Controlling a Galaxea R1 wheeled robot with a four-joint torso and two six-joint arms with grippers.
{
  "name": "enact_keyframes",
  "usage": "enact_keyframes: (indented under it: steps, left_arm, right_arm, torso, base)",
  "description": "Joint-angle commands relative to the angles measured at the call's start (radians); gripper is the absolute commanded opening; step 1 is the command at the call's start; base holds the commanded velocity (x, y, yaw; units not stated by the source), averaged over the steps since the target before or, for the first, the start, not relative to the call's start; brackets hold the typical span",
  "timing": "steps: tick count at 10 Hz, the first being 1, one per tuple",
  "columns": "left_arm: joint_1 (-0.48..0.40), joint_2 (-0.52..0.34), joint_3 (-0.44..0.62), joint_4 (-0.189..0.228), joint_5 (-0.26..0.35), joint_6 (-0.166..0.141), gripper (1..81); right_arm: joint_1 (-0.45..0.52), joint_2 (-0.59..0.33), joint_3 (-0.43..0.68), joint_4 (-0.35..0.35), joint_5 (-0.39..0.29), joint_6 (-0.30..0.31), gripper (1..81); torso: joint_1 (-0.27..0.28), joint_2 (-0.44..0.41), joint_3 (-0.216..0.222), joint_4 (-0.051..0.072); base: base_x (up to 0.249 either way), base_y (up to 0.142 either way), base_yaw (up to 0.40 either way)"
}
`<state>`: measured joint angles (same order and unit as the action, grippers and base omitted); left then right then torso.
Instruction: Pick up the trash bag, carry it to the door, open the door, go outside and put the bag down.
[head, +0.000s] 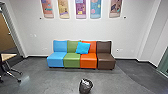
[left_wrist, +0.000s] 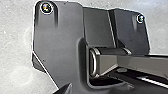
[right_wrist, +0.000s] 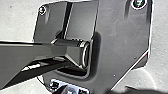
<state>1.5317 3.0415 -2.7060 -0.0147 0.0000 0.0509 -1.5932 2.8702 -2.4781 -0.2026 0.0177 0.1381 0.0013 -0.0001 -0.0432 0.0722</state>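
In the head view, we lose the tops of the five wall panels (head: 80, 10) to the upper edge, and their designs are too blurred to read. The blue cushion (head: 83, 48) hides parts of the green seat (head: 72, 57) and orange seat (head: 88, 59). The left edge crops the tabletop (head: 8, 56) and brown door (head: 5, 35); the lower edge clips the trash bag (head: 84, 88), whose pale patch we can't make out.

Lounge area, four joined seats (head: 81, 60).

4 smooth seats (head: 71, 56); faintly glossy floor (head: 50, 80); matt wall (head: 32, 25).
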Motion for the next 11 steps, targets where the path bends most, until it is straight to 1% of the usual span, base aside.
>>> enact_keyframes:
  steps: [1, 11]
  left_arm:
    - [-0.035, 0.001, 0.002, -0.001, 0.061, 0.000, 81.1]
    - [-0.035, 0.005, 0.003, -0.001, 0.061, -0.002, 81.1]
  right_arm:
    - [0.034, -0.006, 0.004, -0.006, -0.056, -0.005, 81.1]
    - [0.028, -0.004, 0.004, -0.005, -0.056, -0.005, 81.1]
  torso:
    - [0.000, 0.000, 0.000, 0.000]
    - [-0.001, 0.000, 0.000, 0.000]
  base:
    - [0.120, 0.000, 0.000]
    - [0.139, 0.000, 0.000]
